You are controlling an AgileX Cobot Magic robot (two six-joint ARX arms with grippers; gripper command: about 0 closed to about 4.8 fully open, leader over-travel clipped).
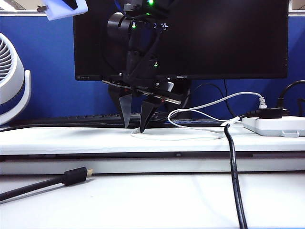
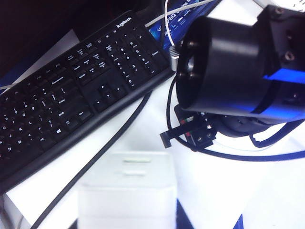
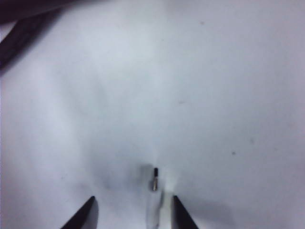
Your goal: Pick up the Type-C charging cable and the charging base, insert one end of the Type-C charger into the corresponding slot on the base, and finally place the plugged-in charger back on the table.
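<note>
Exterior view: white table [image 1: 152,200] in front, with a raised white ledge [image 1: 95,140] behind it; a dark monitor [image 1: 219,38] stands at the back.
Right gripper [image 1: 136,121]: hangs point-down over the ledge in front of the monitor, left of the middle of this view; its two black fingers [image 1: 125,109] stand apart, tips just above or on the ledge.
Right jaws: apart, on either side of the cable's end; no grip shown.
Type-C charging cable [image 1: 200,107]: thin white cord, looping along the ledge from the right gripper's tips and rising in an arc to the right toward the power strip.
Cable plug [image 3: 155,179]: in the right wrist view the small plug end lies on the white surface between the two fingertips [image 3: 86,212], nearer one of them; whether it is touched cannot be told.
Left gripper [image 1: 64,7]: only just in view at the top left corner of the exterior view, high above the table.
Charging base [image 2: 126,195]: white rounded block close under the left wrist camera, blurred; the same white block shows at the top left of the exterior view, held up off the table.
Left jaws: clamped on the charging base, the fingers themselves hardly visible.
Keyboard [image 2: 71,90]: black, lying below the left wrist camera beside the right arm's black body [image 2: 238,71].
Power strip [image 1: 276,125]: white, on the ledge at far right, black plugs in it.
Thick black cord [image 1: 234,181]: runs from the strip down across the table.
Black gold-tipped cable [image 1: 47,182]: lies on the table at front left.
Fan [image 1: 12,81]: white, at the left edge.
</note>
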